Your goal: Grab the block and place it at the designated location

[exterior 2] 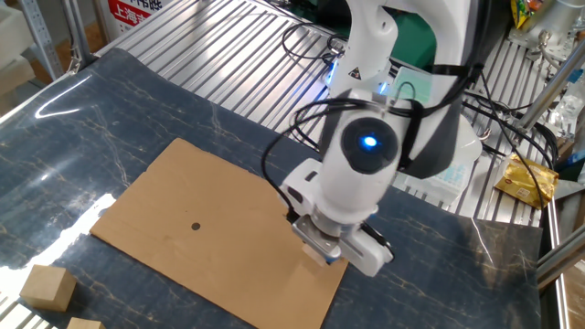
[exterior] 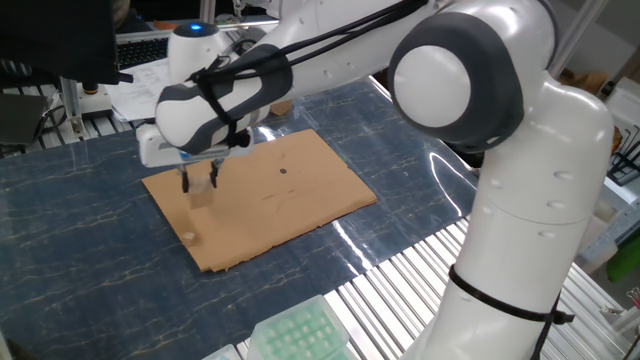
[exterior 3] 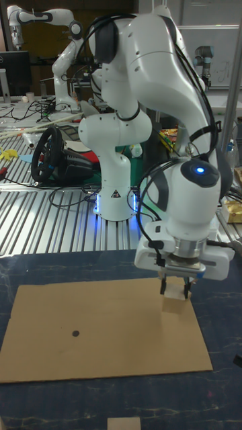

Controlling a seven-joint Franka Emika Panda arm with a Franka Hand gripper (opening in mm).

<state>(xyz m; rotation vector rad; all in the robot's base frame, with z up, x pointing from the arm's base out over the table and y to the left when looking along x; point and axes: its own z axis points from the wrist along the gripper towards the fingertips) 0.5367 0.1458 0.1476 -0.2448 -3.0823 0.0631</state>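
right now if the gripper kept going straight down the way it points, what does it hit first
The gripper points straight down, shut on the block. Directly below lies the cardboard sheet; the block would likely meet it first, well away from the black dot.

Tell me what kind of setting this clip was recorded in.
Most likely a robotics lab: a second robot arm stands behind, the bench is slatted aluminium rails, and a monitor and loose cables sit behind the work table.
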